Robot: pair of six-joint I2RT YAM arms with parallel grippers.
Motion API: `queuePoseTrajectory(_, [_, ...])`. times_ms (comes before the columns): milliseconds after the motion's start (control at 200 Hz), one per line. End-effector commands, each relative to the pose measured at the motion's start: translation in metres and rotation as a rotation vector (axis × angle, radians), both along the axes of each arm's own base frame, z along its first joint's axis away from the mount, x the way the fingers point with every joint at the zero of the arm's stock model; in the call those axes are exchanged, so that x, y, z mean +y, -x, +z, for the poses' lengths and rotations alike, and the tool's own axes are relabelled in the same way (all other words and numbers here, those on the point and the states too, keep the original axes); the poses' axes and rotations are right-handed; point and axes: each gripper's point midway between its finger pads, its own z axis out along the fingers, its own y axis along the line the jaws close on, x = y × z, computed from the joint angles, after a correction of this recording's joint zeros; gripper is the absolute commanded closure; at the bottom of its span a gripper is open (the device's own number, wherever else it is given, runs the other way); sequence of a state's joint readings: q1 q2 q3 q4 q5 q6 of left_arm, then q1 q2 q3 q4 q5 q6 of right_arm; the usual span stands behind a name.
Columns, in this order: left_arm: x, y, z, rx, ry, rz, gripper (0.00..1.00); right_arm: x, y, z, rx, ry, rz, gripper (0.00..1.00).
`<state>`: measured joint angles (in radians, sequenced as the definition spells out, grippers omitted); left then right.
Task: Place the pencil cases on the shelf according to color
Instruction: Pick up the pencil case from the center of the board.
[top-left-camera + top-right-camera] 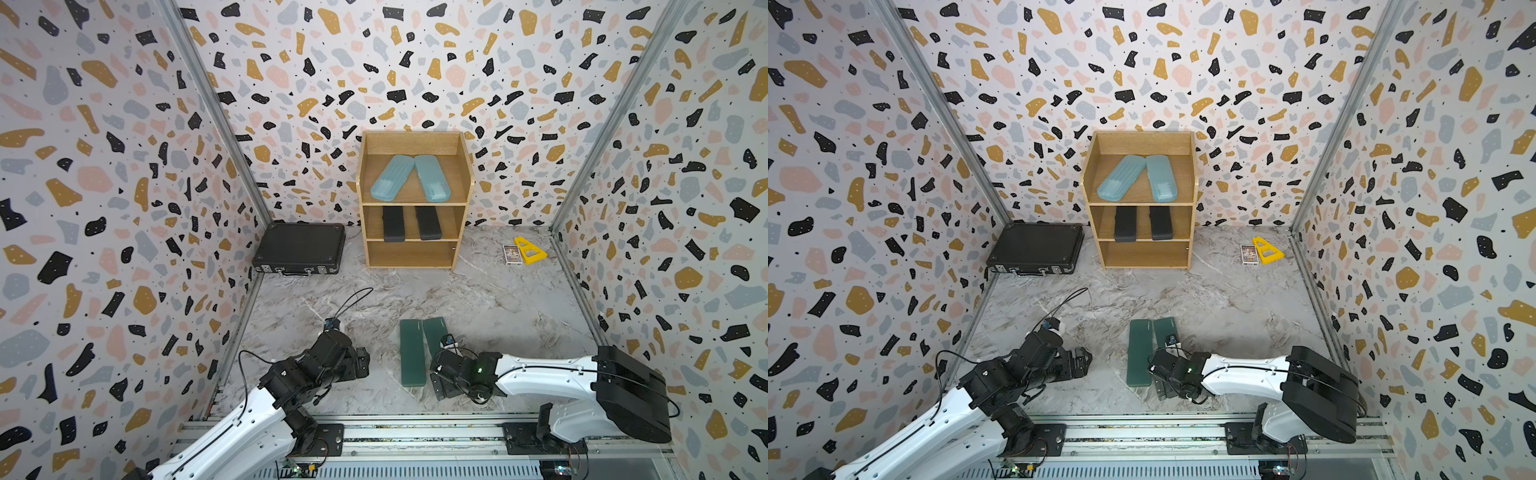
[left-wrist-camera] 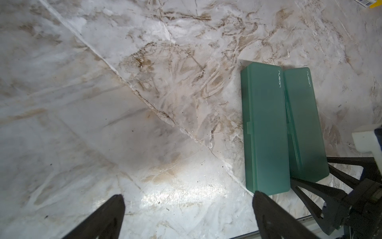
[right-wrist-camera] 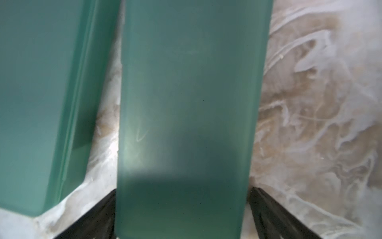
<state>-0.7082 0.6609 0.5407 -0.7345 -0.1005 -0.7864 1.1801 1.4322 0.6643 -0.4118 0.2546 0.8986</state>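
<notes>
The light-wood shelf (image 1: pixel 411 254) stands at the back in both top views. Two light blue pencil cases (image 1: pixel 392 176) (image 1: pixel 432 178) lie on its top tier, and two black ones (image 1: pixel 393 223) (image 1: pixel 428 222) on the middle tier. Its bottom tier holds nothing. Two dark green pencil cases (image 1: pixel 412 353) (image 1: pixel 435 332) lie side by side on the table near the front. My right gripper (image 3: pixel 182 191) is open, with the near end of the right green case (image 3: pixel 186 103) between its fingers. My left gripper (image 2: pixel 188 195) hangs open over bare table, to the left of the green cases (image 2: pixel 264 128).
A large black briefcase (image 1: pixel 299 249) lies flat to the left of the shelf. To the right of the shelf are a yellow plastic piece (image 1: pixel 530 249) and a small card box (image 1: pixel 512 254). Patterned walls close in three sides, and a metal rail (image 1: pixel 415 432) runs along the front.
</notes>
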Motion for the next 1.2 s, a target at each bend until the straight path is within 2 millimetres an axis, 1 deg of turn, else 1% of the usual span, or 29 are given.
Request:
queuePoseTrajectory(0, [0.003, 0.001, 0.0, -0.012, -0.011, 0.002, 0.0, -0.003, -0.003, -0.004, -0.02, 0.026, -0.047, 0.0])
queuePoseTrajectory(155, [0.004, 0.001, 0.001, -0.017, -0.008, 0.004, 0.0, -0.009, -0.001, -0.006, -0.028, 0.057, -0.065, 0.01])
queuePoseTrajectory(375, [0.004, 0.002, 0.004, -0.02, -0.005, 0.001, 0.0, -0.019, 0.004, -0.006, -0.03, 0.082, -0.088, 0.07])
queuePoseTrajectory(571, [0.005, 0.002, 0.005, -0.025, -0.002, 0.001, 0.0, -0.019, 0.008, -0.009, -0.025, 0.075, -0.092, 0.1])
queuePoseTrajectory(756, [0.005, 0.003, 0.005, -0.025, -0.001, 0.001, 0.0, -0.017, 0.01, -0.016, -0.014, 0.077, -0.095, 0.22])
queuePoseTrajectory(861, [0.005, 0.003, 0.006, -0.027, 0.002, 0.002, 0.0, -0.018, 0.011, -0.015, -0.026, 0.074, -0.096, 0.32])
queuePoseTrajectory(991, [0.006, 0.003, 0.007, -0.029, 0.004, 0.005, 0.0, -0.021, 0.008, -0.006, -0.057, 0.075, -0.097, 0.44])
queuePoseTrajectory(1101, [0.006, 0.003, 0.008, -0.03, 0.005, 0.005, 0.0, -0.024, 0.003, 0.01, -0.095, 0.066, -0.096, 0.5])
queuePoseTrajectory(1191, [0.005, 0.003, 0.009, -0.031, 0.006, 0.006, 0.0, -0.027, -0.002, 0.027, -0.135, 0.051, -0.096, 0.55])
